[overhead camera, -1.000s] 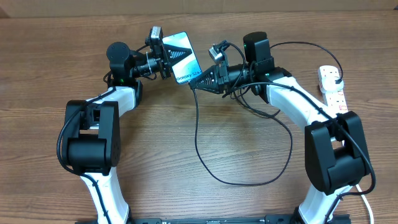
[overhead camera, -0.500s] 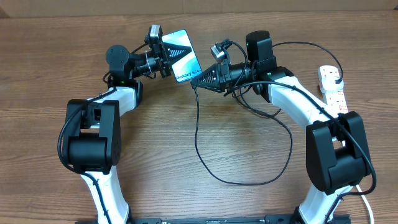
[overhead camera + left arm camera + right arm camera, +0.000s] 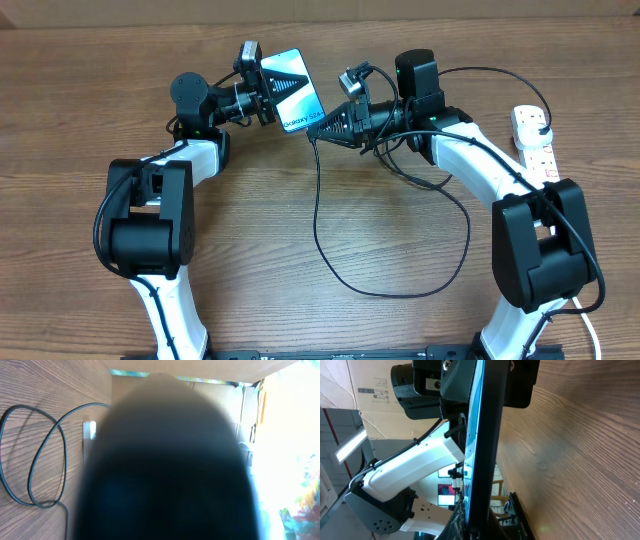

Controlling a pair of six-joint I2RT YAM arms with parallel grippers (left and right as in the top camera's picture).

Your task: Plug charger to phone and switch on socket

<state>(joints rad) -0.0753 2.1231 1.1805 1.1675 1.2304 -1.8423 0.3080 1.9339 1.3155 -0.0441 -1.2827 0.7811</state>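
My left gripper [image 3: 262, 88] is shut on the phone [image 3: 295, 90] and holds it tilted above the table, blue screen up, with the "Galaxy S24" edge toward my right gripper [image 3: 318, 132]. The right gripper is shut on the charger tip, right at that edge of the phone. The thin black charger cable [image 3: 390, 292] hangs from it and loops over the table. In the right wrist view the phone [image 3: 482, 435] is edge-on above my fingers [image 3: 485, 532]; the tip itself is hidden. The phone's dark blur [image 3: 170, 470] fills the left wrist view. The white socket [image 3: 536, 142] lies far right.
The wooden table [image 3: 250, 250] carries the cable loop [image 3: 30, 465] in its middle. A cardboard wall [image 3: 320, 12] runs along the back edge. The right arm [image 3: 470, 155] reaches between the socket and the phone.
Both arms shifted very slightly. In the last half second nothing visibly moved.
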